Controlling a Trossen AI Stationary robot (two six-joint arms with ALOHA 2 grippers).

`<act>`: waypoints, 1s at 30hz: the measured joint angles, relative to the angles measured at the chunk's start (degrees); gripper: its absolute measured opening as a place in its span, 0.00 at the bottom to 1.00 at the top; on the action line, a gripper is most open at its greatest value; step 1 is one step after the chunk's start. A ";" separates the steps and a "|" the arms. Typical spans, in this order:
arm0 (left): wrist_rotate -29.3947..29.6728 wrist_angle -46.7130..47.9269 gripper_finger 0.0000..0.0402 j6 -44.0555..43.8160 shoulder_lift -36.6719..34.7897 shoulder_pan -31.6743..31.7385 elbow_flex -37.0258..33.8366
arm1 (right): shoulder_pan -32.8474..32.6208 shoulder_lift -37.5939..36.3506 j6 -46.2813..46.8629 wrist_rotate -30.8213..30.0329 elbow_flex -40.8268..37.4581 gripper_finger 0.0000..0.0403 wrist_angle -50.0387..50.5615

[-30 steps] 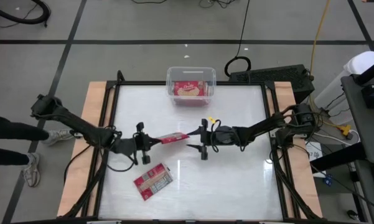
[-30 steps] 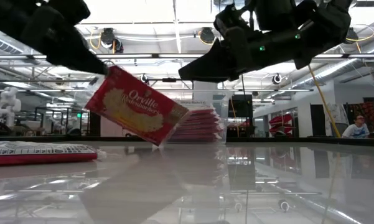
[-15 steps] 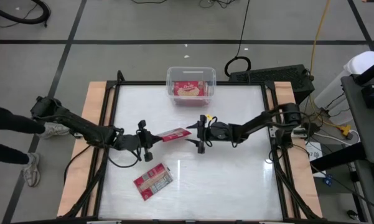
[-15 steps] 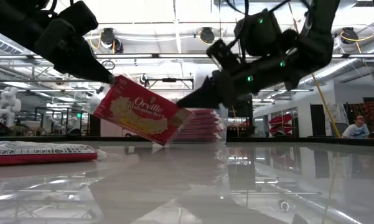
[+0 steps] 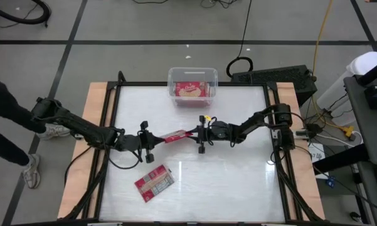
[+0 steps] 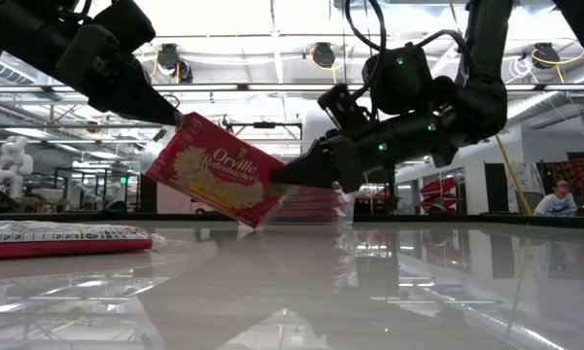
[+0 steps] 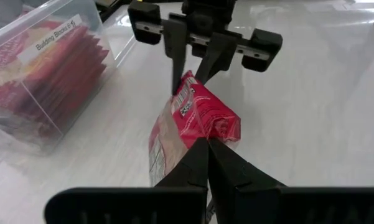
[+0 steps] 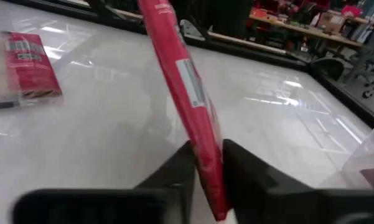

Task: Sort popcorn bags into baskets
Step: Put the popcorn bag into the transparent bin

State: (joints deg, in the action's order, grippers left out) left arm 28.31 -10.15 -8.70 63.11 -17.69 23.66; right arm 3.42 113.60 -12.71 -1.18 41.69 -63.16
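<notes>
- Popcorn bag (image 5: 174,135) held tilted above mid-counter (image 5: 238,182), pinched at one end: left claw (image 5: 152,142) clamps its left end, right claw (image 5: 194,134) is closing around its right end.
- Second bag (image 5: 153,182) lies flat, near-left.
- Clear basket (image 5: 192,87) at far edge, holding bags.

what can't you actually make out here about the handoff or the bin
- Whether the right gripper has clamped the held red popcorn bag: its fingers flank the bag, but the bag's edge hides contact.
- How many red packets fill the clear plastic bin: the high view shows only the top one, the left wrist view cuts off the stack.
- The flat bag's label print: too small.
</notes>
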 joint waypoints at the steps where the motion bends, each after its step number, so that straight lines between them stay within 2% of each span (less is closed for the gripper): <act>1: 0.04 0.00 0.01 -0.17 0.00 0.01 0.00 | -0.05 0.00 0.41 0.02 0.00 0.13 0.23; 4: 0.22 -0.46 0.03 0.64 0.00 -0.02 0.00 | -0.20 -0.09 2.00 0.98 0.00 0.03 1.01; 7: 1.58 -1.71 0.10 4.34 -0.06 -1.27 0.00 | -0.49 -1.30 4.27 1.34 -0.02 0.04 3.47; 11: 10.28 -4.55 0.27 8.44 -0.71 -4.09 0.02 | -0.58 -6.65 7.15 1.34 -0.09 0.08 12.16; 16: 17.46 -8.54 0.50 10.61 -3.53 -6.44 0.26 | -0.49 -16.13 12.27 1.34 -0.15 0.03 25.24; 20: 17.70 -13.40 0.61 10.43 -4.87 -6.32 0.32 | -0.15 -23.48 16.18 1.36 -0.08 0.02 32.89; 22: 16.00 -14.93 0.63 10.07 -4.80 -6.29 0.33 | -0.13 -25.71 17.66 1.17 -0.08 0.03 37.11; 30: 7.74 -20.55 0.63 8.62 0.75 -2.95 0.33 | -0.05 -27.74 21.42 1.34 -0.15 0.04 46.79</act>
State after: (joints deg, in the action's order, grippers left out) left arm 36.04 -30.71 -0.08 63.86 -20.64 23.99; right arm 3.37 85.86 8.71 0.17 41.55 -16.37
